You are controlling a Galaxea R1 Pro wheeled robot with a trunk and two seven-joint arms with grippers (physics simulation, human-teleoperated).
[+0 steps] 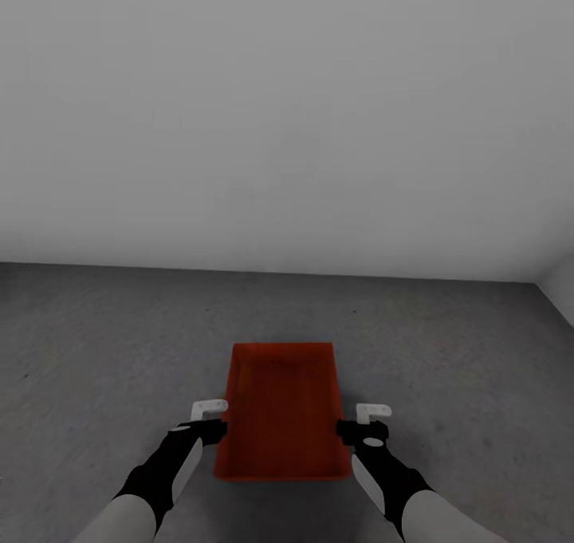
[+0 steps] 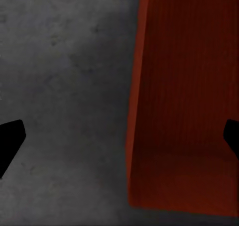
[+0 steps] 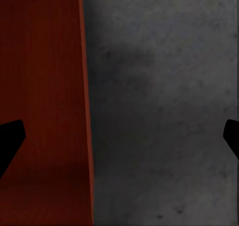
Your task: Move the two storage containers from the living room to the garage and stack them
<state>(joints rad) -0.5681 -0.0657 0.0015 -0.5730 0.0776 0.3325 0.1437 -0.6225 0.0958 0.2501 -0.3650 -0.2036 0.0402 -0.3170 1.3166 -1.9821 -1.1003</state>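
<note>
the orange-red container [image 1: 283, 411] sits on the grey garage floor [image 1: 96, 344] near the wall, with the left end effector [image 1: 214, 420] and right end effector [image 1: 360, 420] flanking its long walls, both spread apart. in the wrist views each seems to straddle a wall, so a careless lift or swing could snag and drag it.

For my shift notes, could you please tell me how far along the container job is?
Done: one orange-red rectangular storage container is over the dark grey concrete floor. In hand: the left gripper and right gripper flank it with fingers spread, each straddling a side wall. Left: the second container, stacked on top.
</note>
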